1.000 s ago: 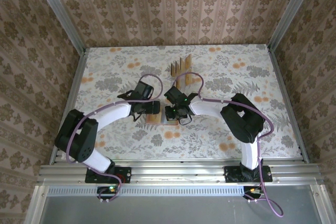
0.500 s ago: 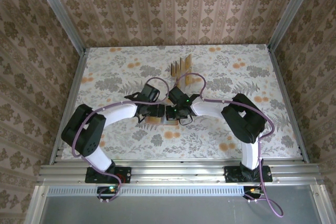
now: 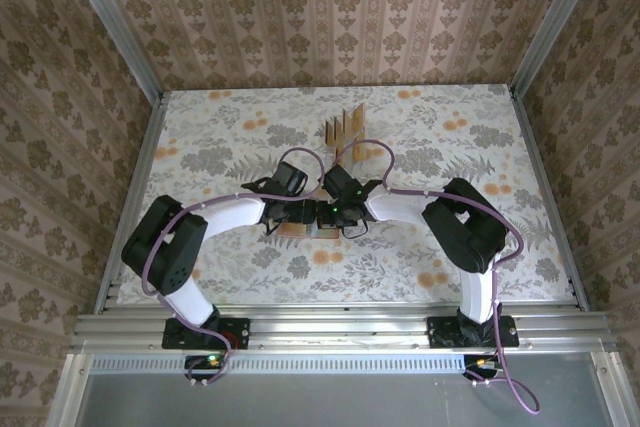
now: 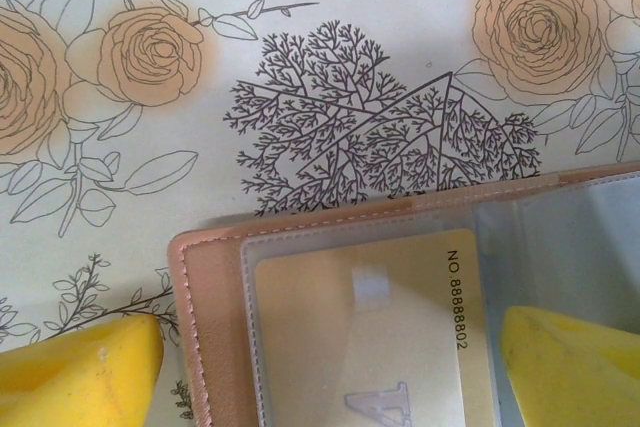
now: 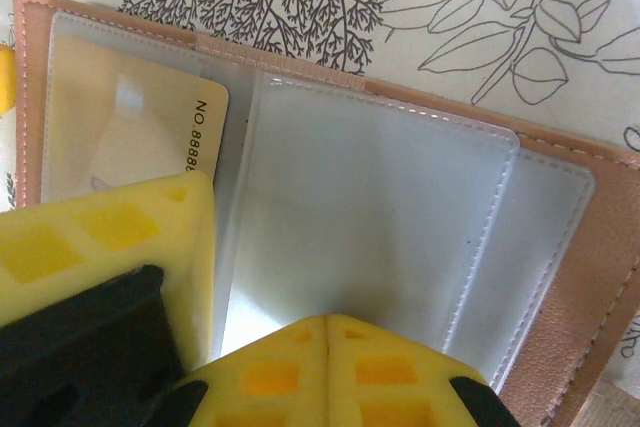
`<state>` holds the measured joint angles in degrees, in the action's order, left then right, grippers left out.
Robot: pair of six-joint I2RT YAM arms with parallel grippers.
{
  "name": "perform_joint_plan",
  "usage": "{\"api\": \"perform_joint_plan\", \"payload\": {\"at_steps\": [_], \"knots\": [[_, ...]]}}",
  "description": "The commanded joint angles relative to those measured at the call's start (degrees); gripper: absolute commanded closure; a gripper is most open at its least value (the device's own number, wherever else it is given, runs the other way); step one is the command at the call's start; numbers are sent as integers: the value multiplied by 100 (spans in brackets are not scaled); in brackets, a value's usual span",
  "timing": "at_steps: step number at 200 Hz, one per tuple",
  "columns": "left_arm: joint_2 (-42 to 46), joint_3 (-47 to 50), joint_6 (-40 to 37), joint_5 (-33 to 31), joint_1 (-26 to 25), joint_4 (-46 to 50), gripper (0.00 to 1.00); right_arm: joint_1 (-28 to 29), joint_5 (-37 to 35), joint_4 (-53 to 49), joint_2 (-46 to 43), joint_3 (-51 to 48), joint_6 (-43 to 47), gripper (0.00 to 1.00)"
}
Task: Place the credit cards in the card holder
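One floral table [image 3: 480, 147]. One card holder [image 4: 200, 327] lies open beneath both claws. The left gripper [image 4: 325, 332], spread, straddles its corner; the right gripper [image 5: 327, 325], pressed together, sits over the middle pocket. One credit card [image 4: 340, 347] lies pocketed between the left fingers; several standing cards [image 3: 345, 125], too small to count, are well beyond both claws.

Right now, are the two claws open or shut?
Left gripper: open, over the wallet.
Right gripper: shut, tips on the wallet's clear pocket.
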<state>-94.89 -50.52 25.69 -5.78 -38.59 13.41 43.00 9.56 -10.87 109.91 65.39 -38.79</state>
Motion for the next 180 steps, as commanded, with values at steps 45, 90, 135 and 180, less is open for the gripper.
{"api": "perform_joint_plan", "payload": {"at_steps": [45, 90, 135, 180], "knots": [[-144, 104, 18, -198, -39, 178, 12, -11, -77, -194, -35, -159, -42, 100], [-41, 188, 18, -301, 11, 230, 13, -14, -77, -217, -16, -148, -33, 100], [48, 220, -28, -176, 49, 159, 12, -20, -21, -258, -7, -59, -9, 100], [227, 76, -58, 94, 68, 130, 10, -45, 219, -410, -201, 237, 51, 100]]}}
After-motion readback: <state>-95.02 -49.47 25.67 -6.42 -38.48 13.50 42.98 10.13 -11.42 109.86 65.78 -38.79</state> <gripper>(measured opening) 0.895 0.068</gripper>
